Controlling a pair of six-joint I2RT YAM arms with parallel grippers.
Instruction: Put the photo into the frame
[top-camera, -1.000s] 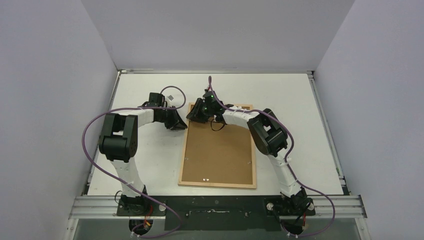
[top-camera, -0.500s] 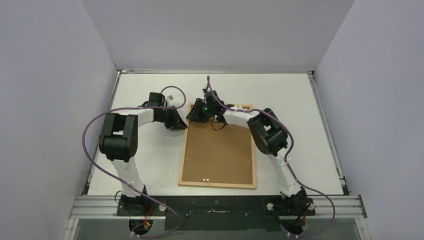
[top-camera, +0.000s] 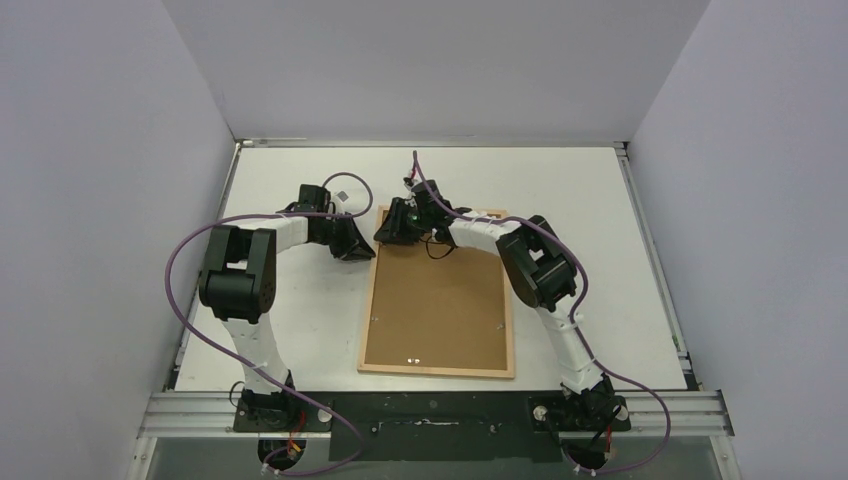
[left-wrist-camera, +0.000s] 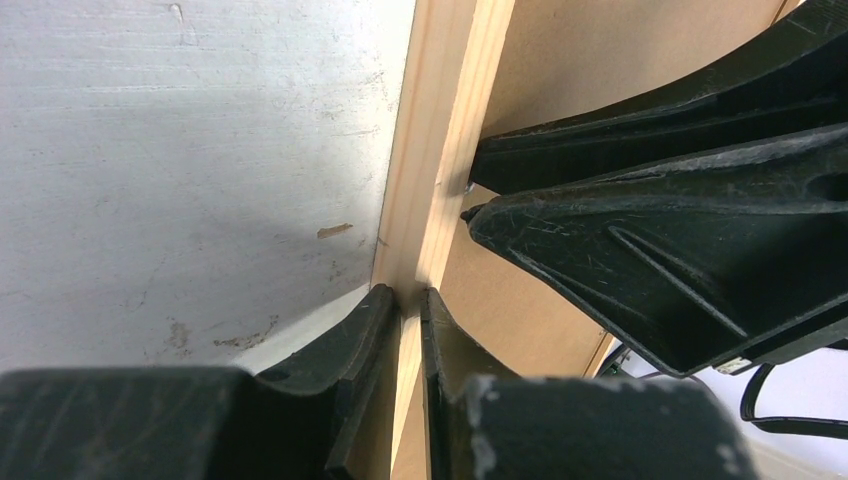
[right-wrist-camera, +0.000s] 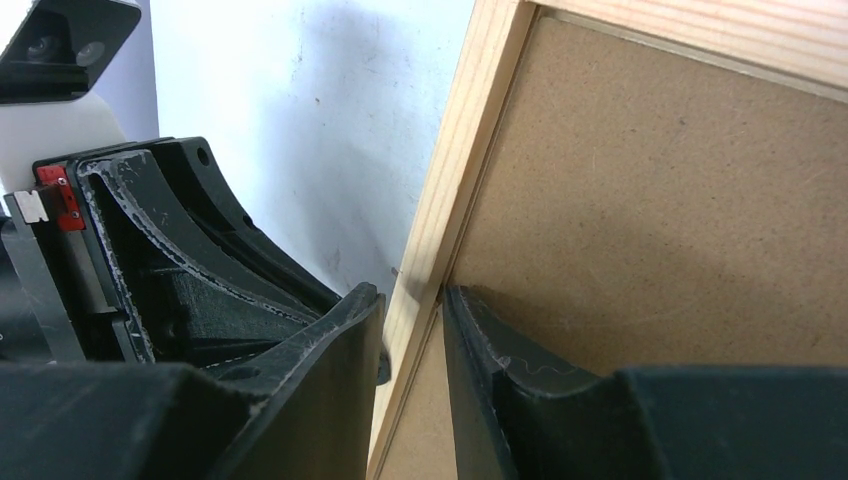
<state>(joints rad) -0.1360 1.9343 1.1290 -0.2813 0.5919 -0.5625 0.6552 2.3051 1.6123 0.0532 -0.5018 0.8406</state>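
Fingers (left-wrist-camera: 358, 345) astride frame (left-wrist-camera: 430, 150) rail, backing board (left-wrist-camera: 600, 50) just inside

- Table (top-camera: 590, 230): white rectangular top, matt finish.
- Table surface in left wrist view: fine scratches, small brown chip mark (left-wrist-camera: 335, 231), grey smudges (left-wrist-camera: 215, 335).
- Far wall (top-camera: 430, 70), left wall (top-camera: 100, 220), right wall (top-camera: 760, 220): plain pale lavender-grey panels, closed table in on three sides.
- Metal edge strip (top-camera: 655, 260) ran along table's right side; similar strips along far and left sides.
- Aluminium rail (top-camera: 680, 410) spanned near edge; black plate (top-camera: 440, 432) sat at its middle.
- Light: even, diffuse, from above; shadows soft.
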